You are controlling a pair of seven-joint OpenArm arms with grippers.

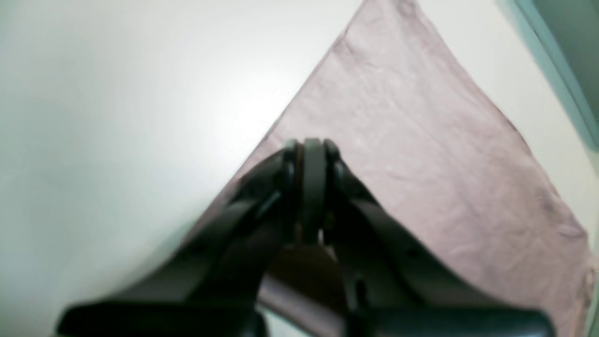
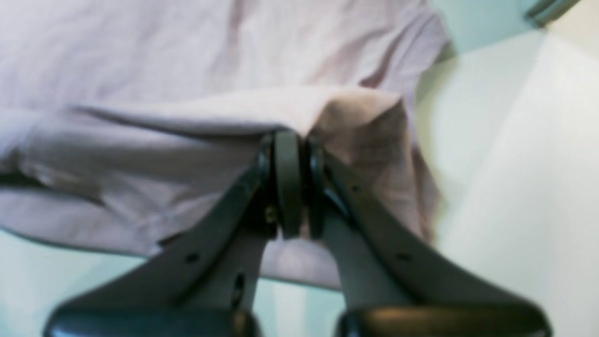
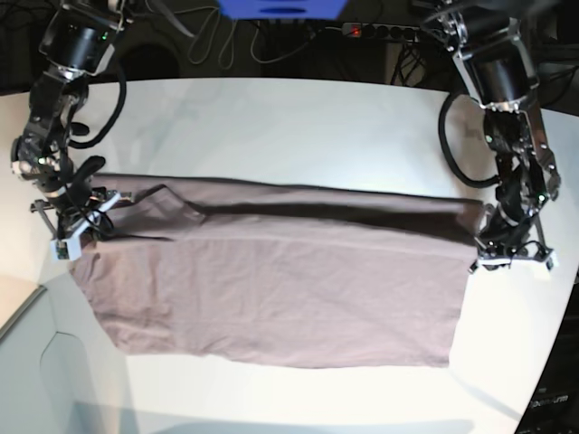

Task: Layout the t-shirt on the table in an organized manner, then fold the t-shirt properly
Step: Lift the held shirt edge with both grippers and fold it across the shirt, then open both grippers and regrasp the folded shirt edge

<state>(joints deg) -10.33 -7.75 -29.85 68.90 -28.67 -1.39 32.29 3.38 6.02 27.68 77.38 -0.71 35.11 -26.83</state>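
The dusty mauve t-shirt [image 3: 271, 280] lies spread wide across the white table [image 3: 289, 127]. A layer just short of its far edge is raised into a long fold with a dark shadow beneath it. At the shirt's left end in the base view, my right gripper [image 3: 77, 221] is shut on the fabric. The right wrist view shows a bunched corner of t-shirt [image 2: 355, 121] pinched at the right gripper [image 2: 292, 150]. My left gripper [image 3: 488, 240] is shut at the shirt's right end. In the left wrist view the left gripper [image 1: 312, 150] is closed over the flat t-shirt [image 1: 412, 140], blurred.
Cables and a power strip [image 3: 380, 32] run behind the table, beside a blue object [image 3: 280, 9]. The table's curved edge [image 3: 552, 298] passes close by the left gripper. A lower pale surface [image 3: 27, 307] sits at the front left. Bare tabletop [image 1: 117, 117] lies beyond the shirt.
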